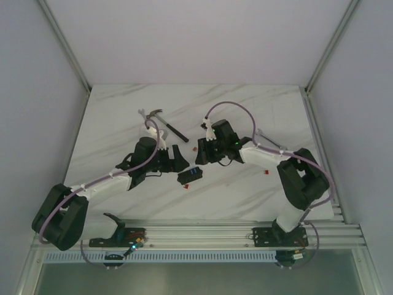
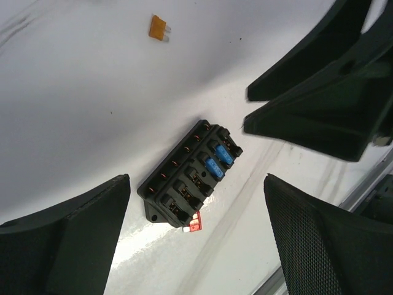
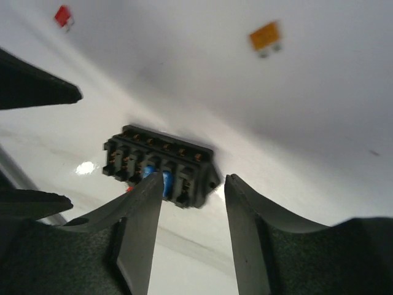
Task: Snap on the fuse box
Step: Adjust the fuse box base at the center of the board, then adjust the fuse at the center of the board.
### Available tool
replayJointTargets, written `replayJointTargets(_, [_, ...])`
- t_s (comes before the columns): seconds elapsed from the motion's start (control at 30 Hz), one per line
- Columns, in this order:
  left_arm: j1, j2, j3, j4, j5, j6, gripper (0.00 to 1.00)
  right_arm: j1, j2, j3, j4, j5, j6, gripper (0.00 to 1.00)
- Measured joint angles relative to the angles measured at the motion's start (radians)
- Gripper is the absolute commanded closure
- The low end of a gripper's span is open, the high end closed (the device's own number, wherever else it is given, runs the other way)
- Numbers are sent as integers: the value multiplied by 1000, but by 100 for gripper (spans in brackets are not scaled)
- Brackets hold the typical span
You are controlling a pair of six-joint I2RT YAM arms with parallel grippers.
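Fuse box (image 1: 190,176) is lying flat on the white, grey-veined tabletop (image 1: 264,110), two blue fuses showing; any markings on it are blurring past reading. Pale walls (image 1: 184,37) and aluminium rails (image 1: 215,233) are framing the tabletop. Left fingers (image 2: 73,239) are standing wide apart, gripping nothing, at the box's 11 o'clock in the top view. Right fingers (image 3: 138,233) are hanging parted and empty at its 1 o'clock, near it.

Bright even light, glare on the table (image 2: 141,246), the fuse box (image 3: 161,155) softly blurred
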Motion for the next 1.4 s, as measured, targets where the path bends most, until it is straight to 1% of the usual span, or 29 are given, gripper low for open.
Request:
replayJointTargets(0.07, [0, 12, 12, -8, 6, 24, 3, -9, -43, 0, -45, 64, 2, 44])
replayJointTargets(0.2, [0, 39, 24, -21, 19, 69, 4, -49, -140, -4, -153, 225, 26, 34])
replayJointTargets(0.23, [0, 44, 26, -26, 21, 80, 4, -63, -170, -14, -177, 266, 37, 34])
replayJointTargets(0.33, [0, 58, 30, -38, 23, 101, 4, -110, -271, -57, -265, 381, 80, 26])
replayJointTargets(0.47, [0, 72, 31, -45, 21, 118, 2, -183, -364, -98, -380, 506, 146, 24])
replayJointTargets(0.5, [0, 73, 31, -46, 18, 121, 0, -207, -379, -109, -406, 529, 163, 24])
replayJointTargets(0.67, [0, 74, 31, -45, -7, 128, 0, -344, -418, -182, -472, 573, 230, 29])
replayJointTargets(0.77, [0, 72, 31, -46, -22, 128, 0, -405, -420, -222, -489, 579, 261, 31])
replayJointTargets(0.8, [0, 71, 31, -46, -26, 127, 0, -420, -420, -234, -489, 579, 271, 36])
replayJointTargets(0.97, [0, 64, 31, -45, -41, 127, 0, -489, -417, -291, -461, 569, 294, 43])
replayJointTargets(1.1, [0, 64, 31, -46, -49, 127, 0, -519, -382, -300, -433, 564, 297, 47])
replayJointTargets(1.4, [0, 64, 31, -54, -55, 127, 0, -520, -293, -291, -379, 550, 270, 57])
